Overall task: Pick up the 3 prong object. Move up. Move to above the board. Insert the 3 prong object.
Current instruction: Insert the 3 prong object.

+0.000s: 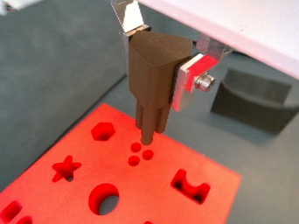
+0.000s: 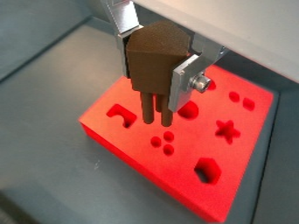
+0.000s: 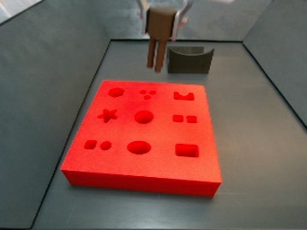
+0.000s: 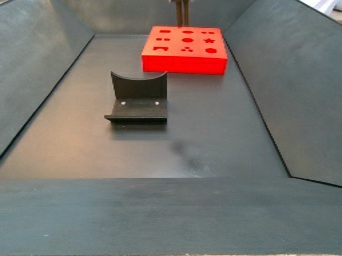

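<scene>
My gripper [image 1: 160,54] is shut on the 3 prong object [image 1: 152,74], a brown piece with a wedge-shaped head and slim prongs pointing down. It also shows in the wrist view [image 2: 149,66], gripped between the silver fingers [image 2: 184,80]. The red board [image 1: 70,140] lies below it, and the prong tips hang above it, close to its three-dot recess [image 1: 140,156], apart from the surface. In a side view the gripper [image 3: 162,20] holds the piece [image 3: 157,49] over the board's far part [image 3: 144,126]. In a side view [image 4: 178,12] only the piece's lower part shows above the board [image 4: 186,50].
The dark grey fixture [image 3: 188,60] stands just past the board's far edge and shows nearer in a side view [image 4: 138,100] and in a wrist view [image 1: 251,96]. Sloping grey walls [image 4: 40,90] enclose the floor. The board carries star, circle and square recesses [image 3: 107,115].
</scene>
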Motion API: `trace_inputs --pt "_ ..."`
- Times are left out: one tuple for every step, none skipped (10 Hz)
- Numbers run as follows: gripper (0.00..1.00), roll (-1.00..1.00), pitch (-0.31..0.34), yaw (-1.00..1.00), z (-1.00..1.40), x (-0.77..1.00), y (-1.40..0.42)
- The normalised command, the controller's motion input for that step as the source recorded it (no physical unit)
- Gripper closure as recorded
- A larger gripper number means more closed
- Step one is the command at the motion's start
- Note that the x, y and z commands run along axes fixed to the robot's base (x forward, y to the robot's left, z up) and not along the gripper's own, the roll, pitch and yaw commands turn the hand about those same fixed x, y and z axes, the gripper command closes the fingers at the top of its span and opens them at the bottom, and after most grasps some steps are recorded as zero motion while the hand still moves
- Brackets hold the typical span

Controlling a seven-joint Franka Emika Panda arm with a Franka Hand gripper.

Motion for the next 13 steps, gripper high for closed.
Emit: trace_inputs --pt "1.00 0.05 -0.051 -0.53 -0.53 -0.04 -0.02" --pt "1.00 0.10 -0.059 -0.47 -0.57 -0.17 -0.07" --pt "1.00 0.01 0.000 -0.36 -0.25 -0.01 0.00" --pt "1.00 0.00 0.000 0.00 -0.04 0.00 0.00" --pt "1.00 0.10 -0.070 0.00 -0.43 -0.04 -0.02" --pt "1.00 0.11 -0.063 0.00 -0.54 0.00 -0.02" --pt "1.00 0.12 -0.056 0.00 -0.56 0.00 0.00" --pt "1.00 0.14 -0.053 -0.09 -0.65 0.00 -0.01" --pt "1.00 0.17 -0.024 -0.28 -0.72 0.00 0.06" --pt "1.00 0.14 0.000 -0.45 -0.73 0.00 0.18" --pt "1.00 0.09 0.000 -0.56 -0.63 0.00 0.10" --pt "1.00 0.06 0.000 -0.53 -0.59 -0.06 0.00" --pt "1.00 0.00 -0.004 -0.27 -0.19 -0.13 0.07"
